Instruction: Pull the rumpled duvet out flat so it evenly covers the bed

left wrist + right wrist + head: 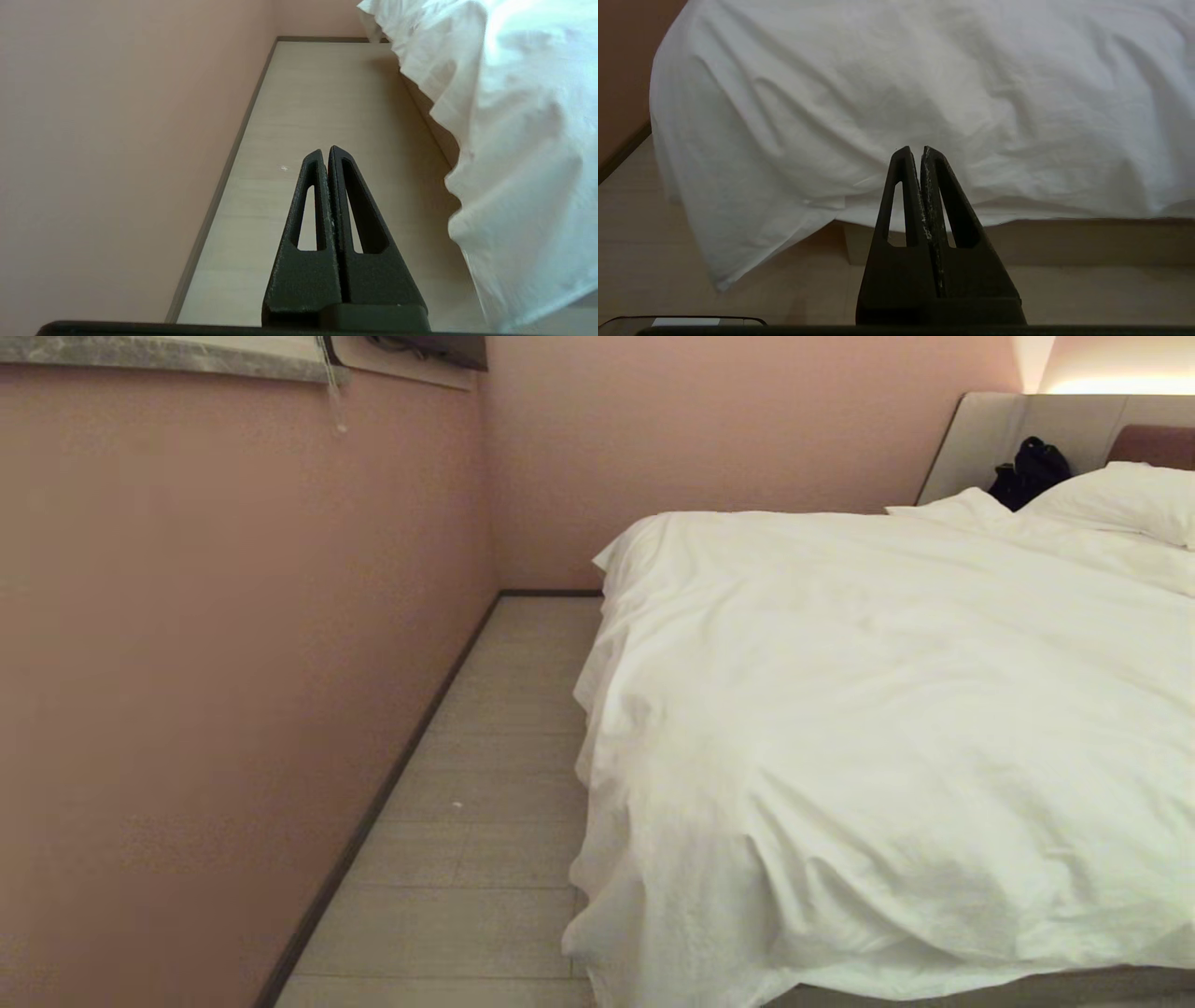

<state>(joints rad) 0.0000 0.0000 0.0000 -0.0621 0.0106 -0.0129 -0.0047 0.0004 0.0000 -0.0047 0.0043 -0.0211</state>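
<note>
White duvet (887,709) drapes the bed (1064,240) beside pink wall (233,663) (both hands pressed together).

No text, label, brand, number or sign can be read on anything here.

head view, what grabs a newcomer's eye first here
The puffy white duvet fills the right side, draped over the bed and spilling toward the floor at the near corner. Beyond it, a black bag leans against the headboard beside a pillow.
</note>
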